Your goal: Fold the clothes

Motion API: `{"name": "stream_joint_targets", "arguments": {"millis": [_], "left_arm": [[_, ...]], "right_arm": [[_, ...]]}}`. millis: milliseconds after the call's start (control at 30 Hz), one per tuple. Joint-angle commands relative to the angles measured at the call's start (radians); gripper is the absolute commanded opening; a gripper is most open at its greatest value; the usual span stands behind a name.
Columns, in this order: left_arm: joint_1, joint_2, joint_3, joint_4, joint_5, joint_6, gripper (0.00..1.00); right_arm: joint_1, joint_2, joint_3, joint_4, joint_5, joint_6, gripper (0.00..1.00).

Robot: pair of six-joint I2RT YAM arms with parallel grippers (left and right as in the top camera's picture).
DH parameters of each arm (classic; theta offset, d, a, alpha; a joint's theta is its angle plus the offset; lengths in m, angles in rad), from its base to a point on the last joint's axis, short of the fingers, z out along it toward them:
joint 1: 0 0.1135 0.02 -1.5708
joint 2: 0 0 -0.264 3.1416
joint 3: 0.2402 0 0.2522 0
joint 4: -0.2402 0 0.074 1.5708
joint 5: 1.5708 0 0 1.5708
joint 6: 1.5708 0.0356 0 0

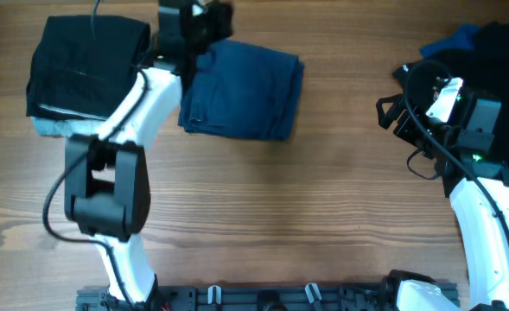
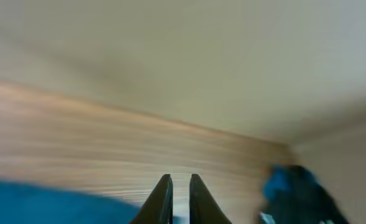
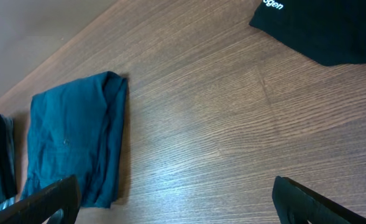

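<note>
Navy shorts [image 1: 241, 88] lie folded, top-centre of table, beside black stack [image 1: 85, 65]. L gripper [image 2: 180, 193] nearly clenched, empty, by shorts' corner; R gripper [image 3: 175, 186] spread wide, empty. Risk: L finger snags hem, pulling fold apart.

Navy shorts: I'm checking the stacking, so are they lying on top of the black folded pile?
No, the navy shorts lie on the table beside the black pile, not on it.
</note>
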Motion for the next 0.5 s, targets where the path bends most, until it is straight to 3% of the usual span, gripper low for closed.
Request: {"name": "stream_joint_targets", "arguments": {"millis": [0, 133, 267, 300, 367, 467], "left_arm": [[-0.114, 0.089, -0.004, -0.005, -0.031, -0.014, 0.11], [-0.221, 0.298, -0.004, 0.013, -0.187, -0.014, 0.1], [-0.223, 0.387, -0.004, 0.052, -0.185, -0.014, 0.09], [-0.223, 0.383, -0.003, 0.077, -0.163, -0.013, 0.04], [-0.22, 0.321, -0.003, 0.171, -0.026, -0.014, 0.04], [-0.229, 0.134, -0.003, 0.233, 0.006, -0.016, 0.04]], "right_arm": [[-0.002, 0.008, 0.01, 0.002, 0.01, 0.007, 0.99], [-0.002, 0.008, 0.01, 0.003, 0.01, 0.007, 0.99], [-0.002, 0.008, 0.01, 0.002, 0.01, 0.007, 1.0], [-0.002, 0.008, 0.01, 0.002, 0.01, 0.007, 0.99], [-0.002, 0.008, 0.01, 0.003, 0.01, 0.007, 1.0], [-0.002, 0.008, 0.01, 0.002, 0.01, 0.007, 1.0]]}}
